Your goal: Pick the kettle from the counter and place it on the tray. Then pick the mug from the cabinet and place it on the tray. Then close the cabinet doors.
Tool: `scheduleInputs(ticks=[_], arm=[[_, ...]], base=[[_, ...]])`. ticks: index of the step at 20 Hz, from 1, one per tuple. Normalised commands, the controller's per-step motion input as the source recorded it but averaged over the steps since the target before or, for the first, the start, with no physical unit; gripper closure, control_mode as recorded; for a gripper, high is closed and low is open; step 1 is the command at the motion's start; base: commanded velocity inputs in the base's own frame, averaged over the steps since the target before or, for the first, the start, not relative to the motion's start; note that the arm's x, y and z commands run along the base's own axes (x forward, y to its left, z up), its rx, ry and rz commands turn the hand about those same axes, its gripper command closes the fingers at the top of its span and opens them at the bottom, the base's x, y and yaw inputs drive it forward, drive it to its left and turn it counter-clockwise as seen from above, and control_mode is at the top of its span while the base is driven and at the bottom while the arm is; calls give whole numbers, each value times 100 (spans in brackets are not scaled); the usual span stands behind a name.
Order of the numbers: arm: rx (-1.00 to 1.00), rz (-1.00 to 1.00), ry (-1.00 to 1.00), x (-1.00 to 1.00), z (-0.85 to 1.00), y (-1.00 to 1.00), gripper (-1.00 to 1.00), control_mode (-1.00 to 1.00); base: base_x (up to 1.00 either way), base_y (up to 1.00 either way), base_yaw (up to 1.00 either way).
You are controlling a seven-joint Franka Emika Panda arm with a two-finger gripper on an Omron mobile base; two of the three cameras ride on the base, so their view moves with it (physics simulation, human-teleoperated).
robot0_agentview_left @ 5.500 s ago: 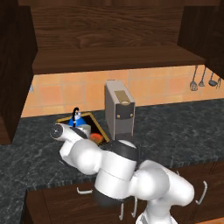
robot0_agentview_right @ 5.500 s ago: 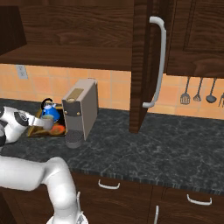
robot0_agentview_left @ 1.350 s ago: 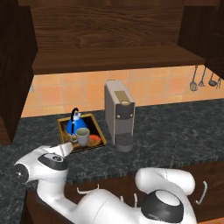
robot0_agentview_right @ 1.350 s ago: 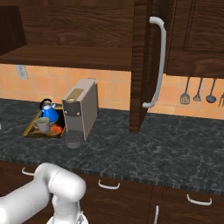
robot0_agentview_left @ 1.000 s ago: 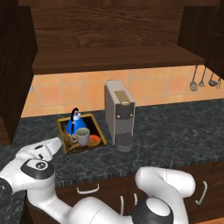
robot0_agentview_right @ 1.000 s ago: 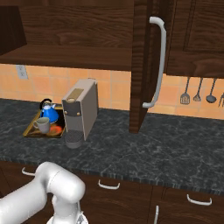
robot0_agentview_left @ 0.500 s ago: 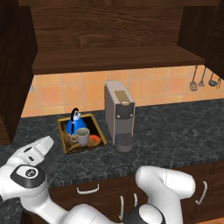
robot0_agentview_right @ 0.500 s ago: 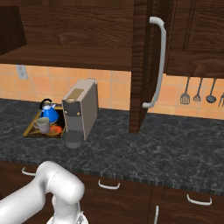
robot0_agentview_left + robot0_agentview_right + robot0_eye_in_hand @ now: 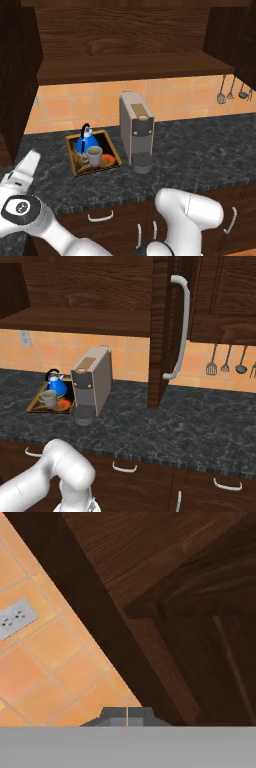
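Even, soft rendered light is falling across the kitchen, with no glare and no blur in any view. The orange tiled wall [image 9: 90,102] is showing brightest, while the cabinet [image 9: 125,45] interior is sitting dim and its doors [image 9: 160,331] are reading almost black. A faint shadow is lying under the coffee machine [image 9: 136,131]. The close hand view is looking slightly soft and pixelated on the wood grain

Arm [image 9: 30,220] farther left, away from tray [image 9: 75,167].
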Motion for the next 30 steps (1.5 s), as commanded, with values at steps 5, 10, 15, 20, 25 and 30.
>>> scheduleInputs(ticks=[5, 10, 15, 20, 25, 30], arm=[[-32, -2, -21, -4, 42, 26, 100, -100], [-14, -5, -9, -8, 53, 39, 100, -100], [-12, -8, 0, 2, 3, 51, 100, -100], [-8, -5, -6, 0, 24, 47, 100, -100], [-5, -3, -9, 4, 31, 32, 100, -100], [-8, -15, 0, 1, 2, -19, 100, -100]], base=[[0, 0, 0], [0, 0, 0], [0, 0, 0], [0, 0, 0], [0, 0, 0], [0, 0, 0]])
